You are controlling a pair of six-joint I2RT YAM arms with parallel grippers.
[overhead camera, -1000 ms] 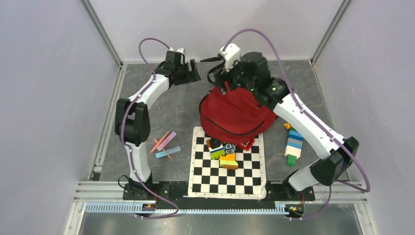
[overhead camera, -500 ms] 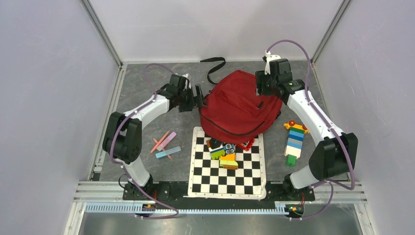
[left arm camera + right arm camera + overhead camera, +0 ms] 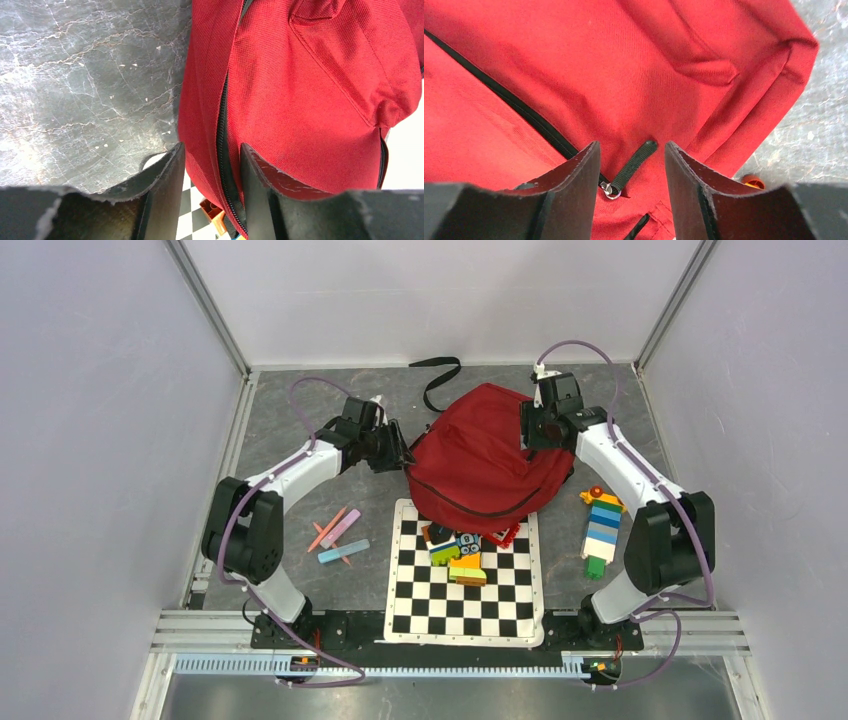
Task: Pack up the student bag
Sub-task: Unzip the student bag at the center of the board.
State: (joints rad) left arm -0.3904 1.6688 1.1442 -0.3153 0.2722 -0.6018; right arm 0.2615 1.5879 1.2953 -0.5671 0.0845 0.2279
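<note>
We see student bag slumped mid-far on worktop, near edge overlapping checkered mat. Left end effector spread, straddling zipper seam. Right end effector spread over zipper pull. We judge fabric soft, light, floppy: pinch pull tab or seam.

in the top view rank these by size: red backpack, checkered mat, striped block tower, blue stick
1. red backpack and checkered mat: they look about alike, and the mat is partly covered
2. striped block tower
3. blue stick
</note>
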